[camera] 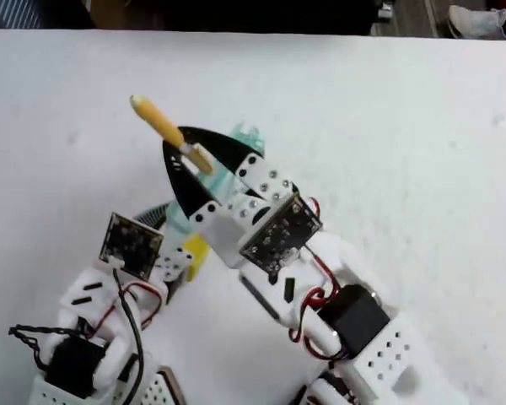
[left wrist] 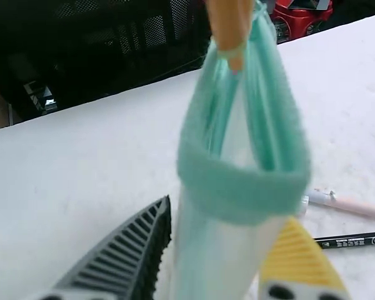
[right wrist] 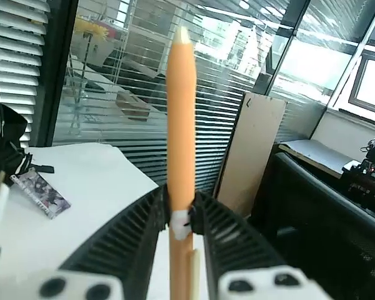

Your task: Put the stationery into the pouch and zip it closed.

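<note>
Right end effector point(right wrist: 180, 199) clamping pen point(right wrist: 181, 94), tip at pouch point(left wrist: 237, 187) rim

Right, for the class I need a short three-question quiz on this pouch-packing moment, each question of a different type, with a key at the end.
1. True or false: the right gripper is shut on the orange pen.
2. What does the left gripper hold? A) an eraser B) the teal pouch C) nothing
3. Fill in: the pink pen and the black pen lie on the ___, not in the pouch.
Key: 1 true; 2 B; 3 table.
</note>
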